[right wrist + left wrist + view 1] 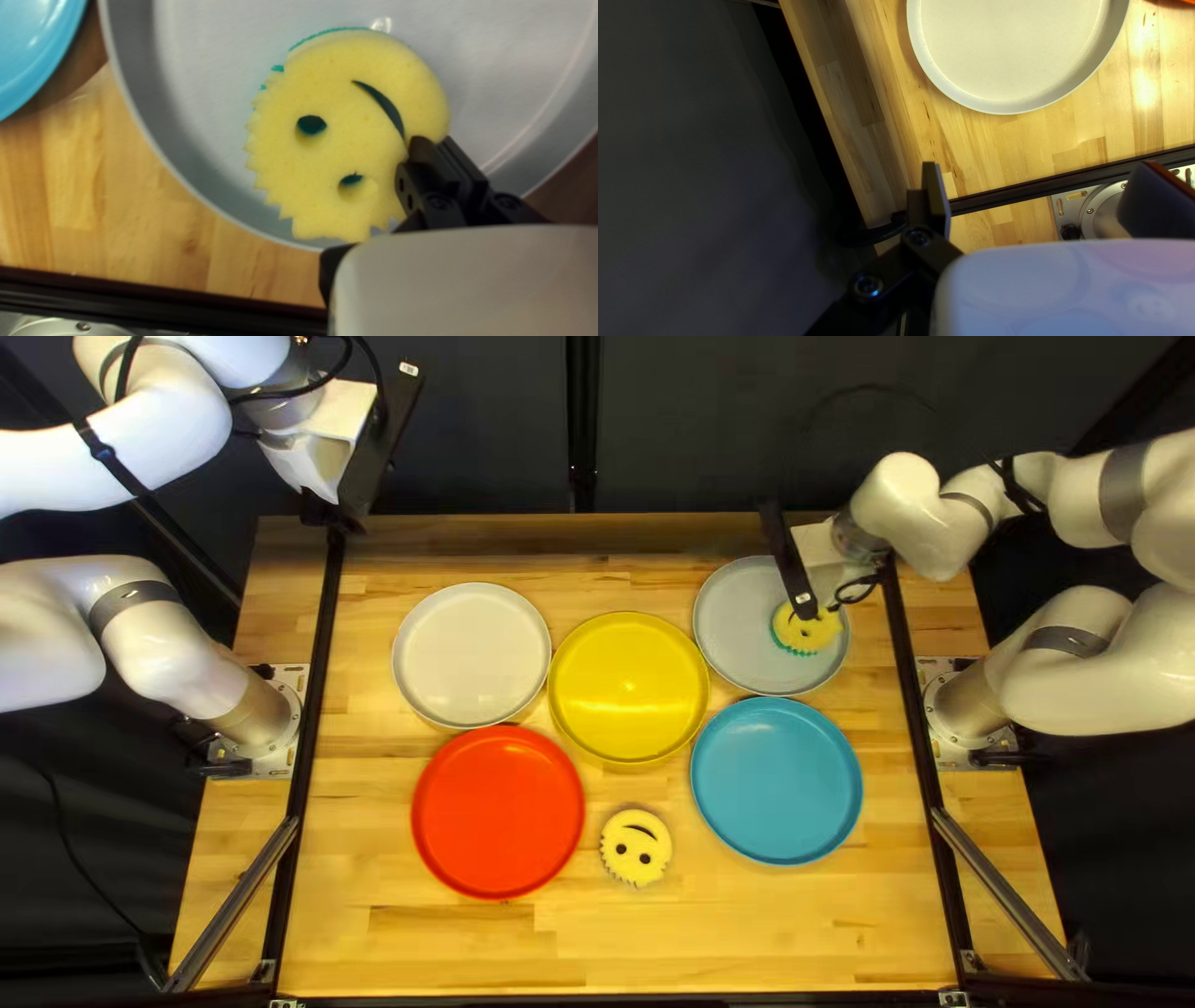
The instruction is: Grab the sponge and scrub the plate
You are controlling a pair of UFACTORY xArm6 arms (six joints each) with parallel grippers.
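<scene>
wooden desk (759, 933) stands before a dark curtain (498, 411). you will find the grey plate (735, 622) at the far right of the desk, with the yellow sponge (812, 632) on it, off-center toward the plate's right side in the top left view. a teal layer shows along part of the sponge's edge.

right gripper (807, 605): positioned over the grey plate. its two fingers (430, 165) are close together at the sponge's rim, beside one end of the mouth slot; they appear to pinch the foam, though the contact is partly hidden from you.

left gripper (336, 514): raised at the far left corner of the desk. its fingers are spread wide, with nothing gripped between them.

for reference, note the white plate (473, 653) at the far left, the yellow plate (629, 691) at center, the red plate (498, 812) nearer you, and the blue plate (777, 780) at the right. a second sponge (636, 846), with a smiling face, lies on the desk between the red and blue plates.
</scene>
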